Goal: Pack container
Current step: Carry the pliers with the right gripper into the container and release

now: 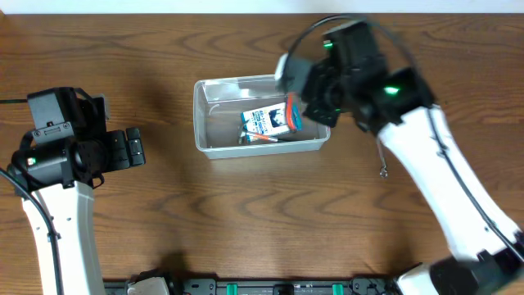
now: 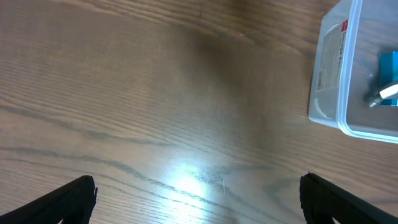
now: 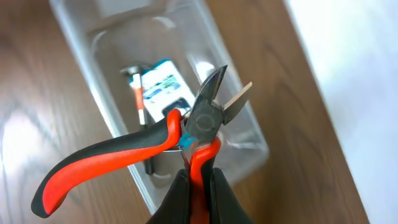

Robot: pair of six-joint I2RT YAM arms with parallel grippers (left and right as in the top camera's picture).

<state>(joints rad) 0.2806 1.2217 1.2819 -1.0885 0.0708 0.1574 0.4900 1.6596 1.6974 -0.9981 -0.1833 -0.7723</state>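
The clear plastic container [image 1: 214, 147] sits on the wooden table at centre; it also shows in the left wrist view [image 2: 336, 118] and the right wrist view [image 3: 112, 118]. Inside lie a blue-and-white packet [image 1: 264, 123] and a small tool [image 3: 139, 99]. My right gripper [image 3: 198, 186] is shut on one handle of red-and-black cutting pliers [image 3: 199, 121], held above the container's right end [image 1: 292, 113]. My left gripper [image 2: 198, 199] is open and empty, over bare table to the left of the container [image 1: 131, 149].
A white wall or surface [image 3: 360, 74] borders the table's far edge. A thin metal tool lies on the table beside the container. Bare wood lies to the left and in front of the container.
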